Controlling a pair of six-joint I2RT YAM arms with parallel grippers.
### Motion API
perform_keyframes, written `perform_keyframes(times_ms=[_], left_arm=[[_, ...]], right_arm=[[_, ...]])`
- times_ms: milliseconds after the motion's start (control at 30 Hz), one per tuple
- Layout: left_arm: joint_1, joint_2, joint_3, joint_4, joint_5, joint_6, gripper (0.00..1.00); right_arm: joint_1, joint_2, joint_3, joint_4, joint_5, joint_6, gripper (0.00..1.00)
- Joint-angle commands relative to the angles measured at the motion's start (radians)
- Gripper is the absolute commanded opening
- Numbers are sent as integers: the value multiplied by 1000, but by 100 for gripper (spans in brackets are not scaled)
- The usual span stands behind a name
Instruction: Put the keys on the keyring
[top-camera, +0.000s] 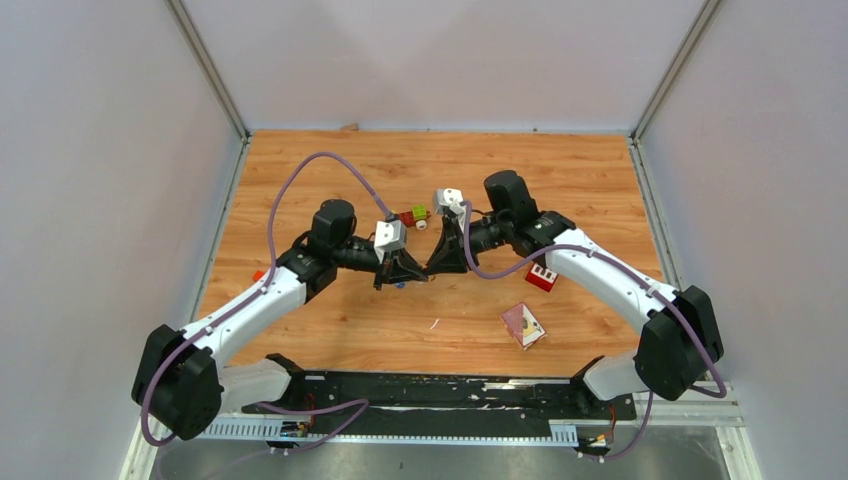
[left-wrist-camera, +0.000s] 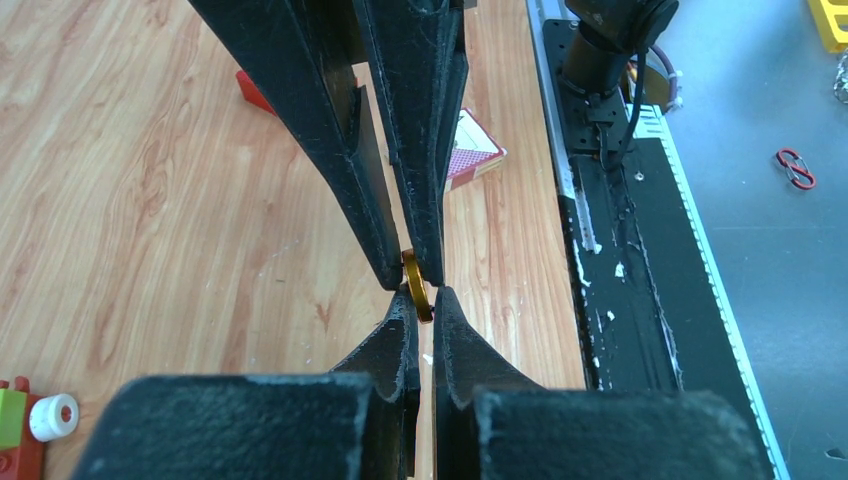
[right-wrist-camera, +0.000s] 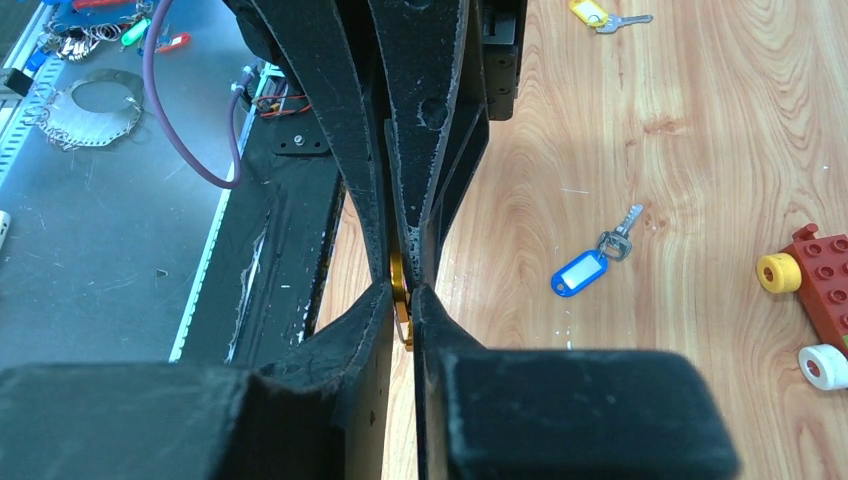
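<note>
The keyring (left-wrist-camera: 415, 282), a thin gold ring, hangs above the table between both grippers. In the left wrist view my left gripper (left-wrist-camera: 420, 298) is shut on its lower edge. My right gripper (right-wrist-camera: 402, 291) is closing on the same keyring (right-wrist-camera: 397, 279), whose wire end pokes down between its fingers. The two grippers meet tip to tip over the middle of the table in the top view. A blue-headed key (right-wrist-camera: 581, 272) lies flat on the wood to the right in the right wrist view. A yellow-headed key (right-wrist-camera: 592, 12) lies further off at the top edge.
A red-and-green toy car (top-camera: 415, 214) stands just behind the grippers. A red block with white squares (top-camera: 541, 277) sits under the right arm. A patterned card pack (top-camera: 523, 325) lies near the front. The black base rail (top-camera: 440, 392) runs along the near edge.
</note>
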Motion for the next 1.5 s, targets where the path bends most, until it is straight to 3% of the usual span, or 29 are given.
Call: perform_keyframes(times_ms=[0, 100, 167, 400, 567, 700, 1000, 1233, 1467], left_arm=[[-3, -15, 24, 28, -4, 23, 0], [-3, -15, 24, 31, -16, 19, 0], [-3, -18, 24, 39, -28, 11, 0], [7, -31, 7, 54, -65, 36, 52], [8, -36, -14, 99, -87, 41, 70], [7, 7, 8, 183, -74, -56, 69], [-17, 77, 10, 355, -54, -244, 57], [-19, 113, 8, 453, -45, -341, 40], [-20, 117, -1, 460, -43, -339, 23]], right_arm=[[12, 3, 33, 31, -23, -4, 10], [13, -1, 29, 43, -15, 9, 0], [10, -10, 26, 48, 5, 13, 0], [-51, -78, 8, 102, 13, 77, 0], [-94, -102, -37, 192, -24, 163, 0], [-101, -100, -49, 227, -16, 189, 0], [-114, -112, -70, 285, 31, 239, 0], [-116, -105, -87, 310, 32, 256, 0], [-118, -106, -90, 318, 30, 262, 0]])
